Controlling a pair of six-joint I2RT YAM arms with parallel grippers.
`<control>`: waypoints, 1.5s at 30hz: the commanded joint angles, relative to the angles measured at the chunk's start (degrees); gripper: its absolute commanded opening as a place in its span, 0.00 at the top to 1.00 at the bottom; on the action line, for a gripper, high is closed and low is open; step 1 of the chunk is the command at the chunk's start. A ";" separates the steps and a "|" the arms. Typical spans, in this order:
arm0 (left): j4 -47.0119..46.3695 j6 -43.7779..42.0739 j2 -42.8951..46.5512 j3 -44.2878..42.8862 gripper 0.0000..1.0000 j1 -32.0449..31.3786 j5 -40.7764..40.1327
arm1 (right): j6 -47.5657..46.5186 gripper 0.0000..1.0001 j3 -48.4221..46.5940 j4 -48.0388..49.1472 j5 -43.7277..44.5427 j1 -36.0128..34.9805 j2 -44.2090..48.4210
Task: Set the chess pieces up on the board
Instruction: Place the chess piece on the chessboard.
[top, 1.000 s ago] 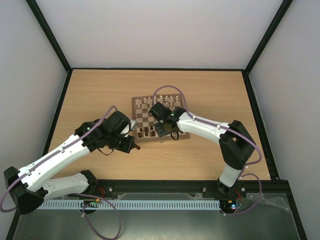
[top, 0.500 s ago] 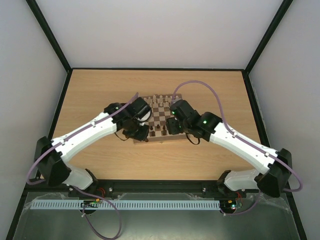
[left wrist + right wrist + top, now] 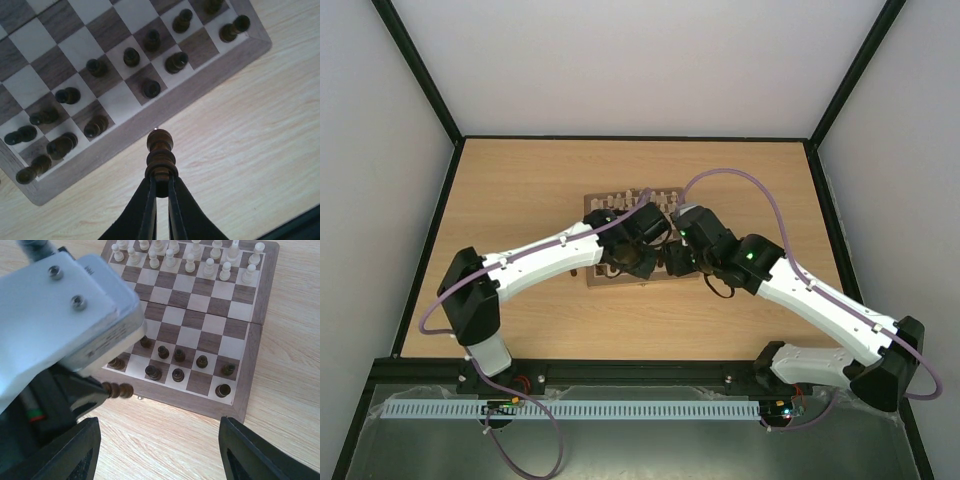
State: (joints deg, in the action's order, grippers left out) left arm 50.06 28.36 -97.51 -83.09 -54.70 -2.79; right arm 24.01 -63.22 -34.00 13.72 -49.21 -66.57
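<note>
Now 1 dark chess piece [image 3: 160, 155] clamped in left gripper [image 3: 160, 187], 14 more dark pieces [image 3: 131, 56] on 1 board [image 3: 125, 135], right gripper [image 3: 159, 430] apart, empty.

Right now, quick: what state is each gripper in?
Left gripper: closed, holding a dark chess piece.
Right gripper: open, nothing between its fingers.

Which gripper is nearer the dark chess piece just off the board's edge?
Left: the left gripper grips the dark chess piece beside the board's border; the right gripper hangs open above it.
</note>
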 commanded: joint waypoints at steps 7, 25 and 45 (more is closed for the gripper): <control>-2.16 -0.05 -3.97 -0.07 0.98 -0.06 -9.25 | -0.61 0.34 1.45 -1.66 -1.36 0.21 1.19; -8.79 -1.24 -5.61 6.04 0.98 0.28 -8.49 | -0.89 0.34 1.96 -1.45 -1.69 0.30 0.48; -8.83 -2.88 -7.52 6.11 0.97 1.80 -6.89 | -1.07 0.34 2.22 -1.27 -1.78 0.22 1.03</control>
State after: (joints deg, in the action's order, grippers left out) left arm 39.83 26.24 -103.55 -76.86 -53.45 -10.33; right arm 23.35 -62.06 -34.15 12.01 -49.01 -66.30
